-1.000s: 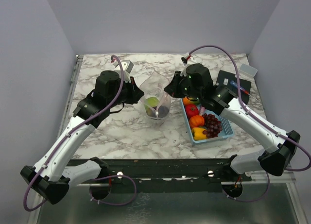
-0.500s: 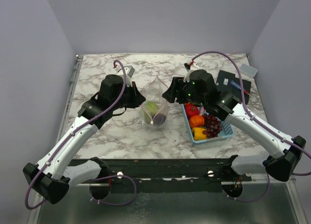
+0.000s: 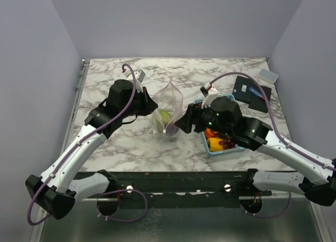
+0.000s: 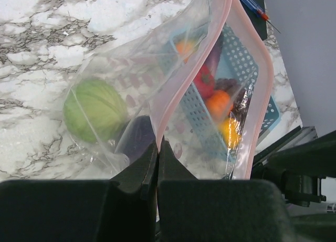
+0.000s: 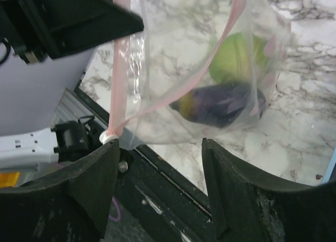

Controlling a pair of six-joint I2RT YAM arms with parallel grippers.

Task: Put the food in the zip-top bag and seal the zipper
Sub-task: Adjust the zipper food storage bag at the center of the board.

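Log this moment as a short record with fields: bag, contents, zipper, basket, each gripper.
bag: clear zip-top bag, upright, mouth at the top
contents: green cabbage, purple eggplant
zipper: pink zipper strip, mouth open, not sealed
basket: light-blue basket right of the bag, holding tomato, pumpkin, yellow pepper, grapes
left gripper: left gripper shut on the zipper strip
right gripper: right gripper open, facing the bag, gripping nothing

In bag [image 3: 171, 97]: cabbage [image 4: 94, 109], eggplant [image 5: 220, 104]; basket [image 3: 209, 149] right of bag.
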